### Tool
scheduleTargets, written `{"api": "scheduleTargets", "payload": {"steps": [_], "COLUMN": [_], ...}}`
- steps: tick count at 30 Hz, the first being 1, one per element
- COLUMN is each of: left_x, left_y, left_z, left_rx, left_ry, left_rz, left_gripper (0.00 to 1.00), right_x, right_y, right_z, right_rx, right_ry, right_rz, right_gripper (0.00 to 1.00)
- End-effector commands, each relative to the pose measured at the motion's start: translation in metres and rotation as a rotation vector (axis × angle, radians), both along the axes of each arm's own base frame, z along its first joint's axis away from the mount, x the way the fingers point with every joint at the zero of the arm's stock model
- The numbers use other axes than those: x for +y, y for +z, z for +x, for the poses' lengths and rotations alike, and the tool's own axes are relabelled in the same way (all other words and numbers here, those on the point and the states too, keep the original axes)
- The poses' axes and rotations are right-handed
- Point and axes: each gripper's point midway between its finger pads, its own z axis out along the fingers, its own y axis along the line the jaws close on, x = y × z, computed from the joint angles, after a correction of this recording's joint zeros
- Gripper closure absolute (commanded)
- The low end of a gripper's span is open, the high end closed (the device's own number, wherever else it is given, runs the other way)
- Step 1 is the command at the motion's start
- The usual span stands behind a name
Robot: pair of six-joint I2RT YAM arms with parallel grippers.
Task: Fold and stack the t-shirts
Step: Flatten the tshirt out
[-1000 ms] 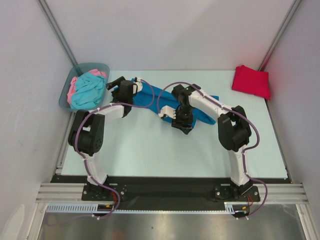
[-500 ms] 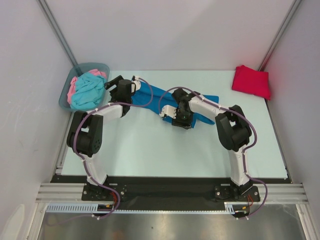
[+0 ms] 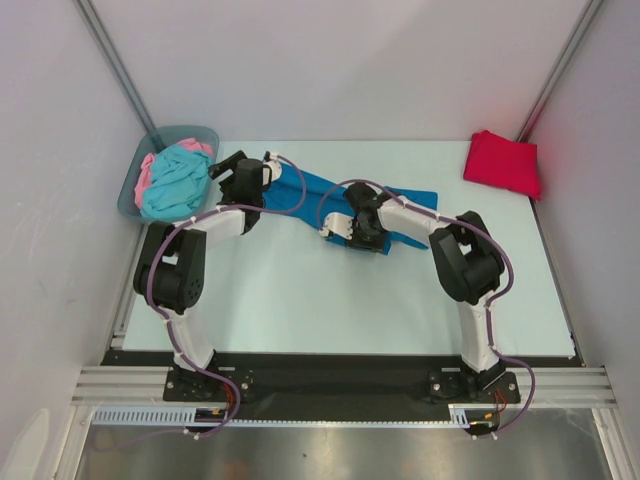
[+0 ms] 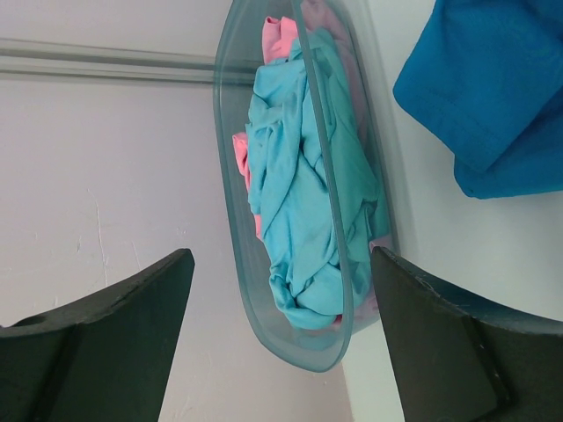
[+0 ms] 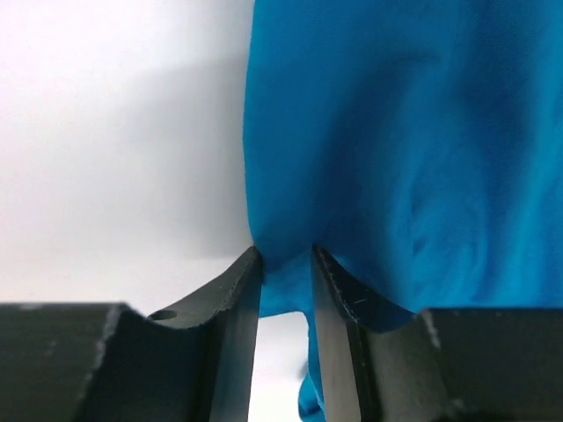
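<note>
A deep blue t-shirt (image 3: pixel 310 190) lies spread across the back middle of the table, filling about half of the right wrist view (image 5: pixel 413 132). My right gripper (image 3: pixel 362 243) is low over its near edge, and its jaws (image 5: pixel 286 264) are closing on a fold of that blue cloth. A bright red t-shirt (image 3: pixel 503 163) lies folded at the back right. Turquoise (image 3: pixel 175 180) and pink (image 3: pixel 146 172) t-shirts are heaped in the bin. My left gripper (image 3: pixel 224 166) hovers open and empty (image 4: pixel 281 343) by the blue shirt's left end (image 4: pixel 493 88), facing the bin.
The grey-blue plastic bin (image 3: pixel 185 131) stands at the back left corner against the wall, its rim (image 4: pixel 264 325) just ahead of my left fingers. White enclosure walls close the table on three sides. Bare pale tabletop (image 3: pixel 300 300) lies in front of the blue shirt.
My right gripper has dropped onto the blue t-shirt's near edge and narrowed its jaws onto the cloth. The left gripper shifted slightly toward the bin, then stayed still and open.
</note>
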Motion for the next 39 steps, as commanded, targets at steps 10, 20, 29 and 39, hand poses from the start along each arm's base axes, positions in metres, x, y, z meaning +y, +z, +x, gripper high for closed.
{"api": "scheduleTargets", "payload": {"steps": [10, 20, 29, 39], "left_x": [0.003, 0.002, -0.001, -0.006], "left_y": [0.044, 0.041, 0.035, 0.036], "left_z": [0.01, 0.017, 0.025, 0.039], "left_rx": [-0.123, -0.121, -0.122, -0.116], "left_ry": [0.028, 0.026, 0.035, 0.033], "left_rz": [-0.028, -0.026, -0.043, -0.045], "left_gripper": [0.12, 0.12, 0.12, 0.12], "right_x": [-0.016, -0.008, -0.071, -0.103], "right_y": [0.006, 0.088, 0.087, 0.071], "right_z": [-0.002, -0.039, -0.054, 0.046], "right_rx": [-0.005, 0.402, 0.455, 0.219], "right_ry": [0.002, 0.022, 0.03, -0.22], "right_rz": [-0.045, 0.114, 0.037, 0.128], "right_gripper": [1.0, 1.0, 1.0, 1.0]}}
